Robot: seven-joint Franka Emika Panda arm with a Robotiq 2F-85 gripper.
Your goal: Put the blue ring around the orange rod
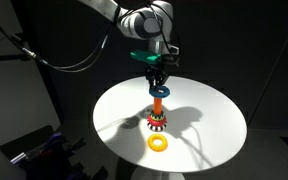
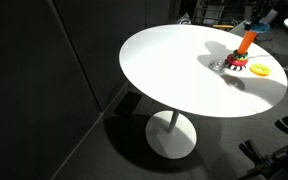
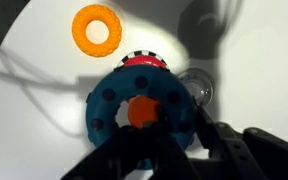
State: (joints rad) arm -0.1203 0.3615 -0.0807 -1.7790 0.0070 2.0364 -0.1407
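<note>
My gripper (image 1: pixel 156 76) is shut on the blue ring (image 1: pixel 158 91) and holds it level at the top of the upright orange rod (image 1: pixel 158 104). The rod rises from a round red, green and white ridged base (image 1: pixel 158 122). In the wrist view the blue ring (image 3: pixel 109 105) fills the middle. The orange rod's top (image 3: pixel 139 112) shows inside its centre hole, and my fingers (image 3: pixel 179 113) clamp the ring's rim on the right. The base's edge (image 3: pixel 142 61) peeks out behind the ring. In an exterior view the rod (image 2: pixel 246 43) and base (image 2: pixel 235 64) show; my gripper is mostly cut off at the top.
A yellow-orange ring (image 1: pixel 160 143) lies flat on the round white table (image 1: pixel 214 110) near the base, also in the wrist view (image 3: pixel 96 29) and an exterior view (image 2: pixel 259 70). A small clear object (image 3: pixel 199 88) sits beside the base. The surroundings are dark.
</note>
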